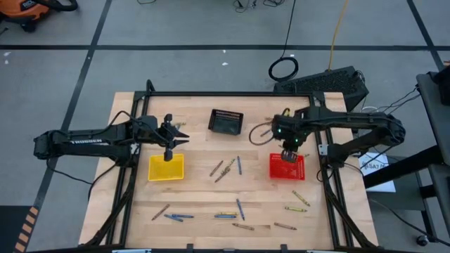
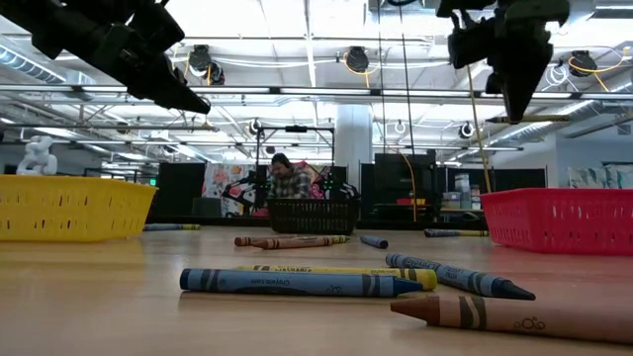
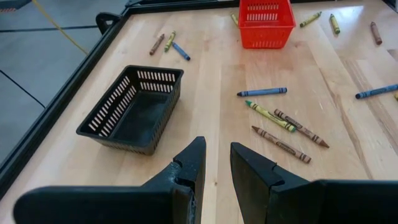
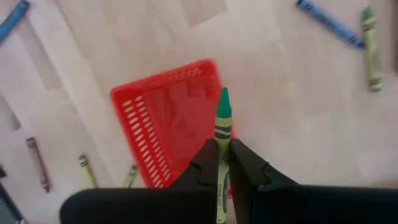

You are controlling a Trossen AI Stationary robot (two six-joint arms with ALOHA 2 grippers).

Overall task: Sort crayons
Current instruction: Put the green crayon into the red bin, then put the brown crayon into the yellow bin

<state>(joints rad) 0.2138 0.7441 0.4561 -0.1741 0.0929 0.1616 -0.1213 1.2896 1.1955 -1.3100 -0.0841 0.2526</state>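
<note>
A: Where's the right gripper [image 4: 222, 163]?

B: Above the red basket [image 1: 287, 167], on the right side of the table [image 1: 204, 211]. Its jaws are clenched on a green crayon [image 4: 222, 121]. In the right wrist view the crayon runs lengthwise between the two fingers [image 4: 249, 168], its pointed end sticking out past the fingertips over the basket's mesh.

A: And the left one?

B: The left gripper [image 3: 216, 163] hangs in the air above the yellow basket [image 1: 166, 168], near the black basket [image 3: 134, 106]. Its jaws stand a little apart with nothing between them.

A: The rest of the crayons?

B: Loose on the wood. A small group [image 1: 226, 168] lies mid-table between the yellow and red baskets; a blue one [image 3: 262, 92], a green-tipped yellow one [image 3: 269, 116] and two brown ones [image 3: 281, 144] show there in the left wrist view. More are strung along the front of the table [image 1: 225, 215], and a few [image 1: 300, 199] sit just in front of the red basket. From table height a blue crayon [image 2: 297, 283] and a brown one [image 2: 514, 315] lie nearest the camera

A: Anything behind?

B: A person [image 2: 288, 179] in the room beyond the table
</note>
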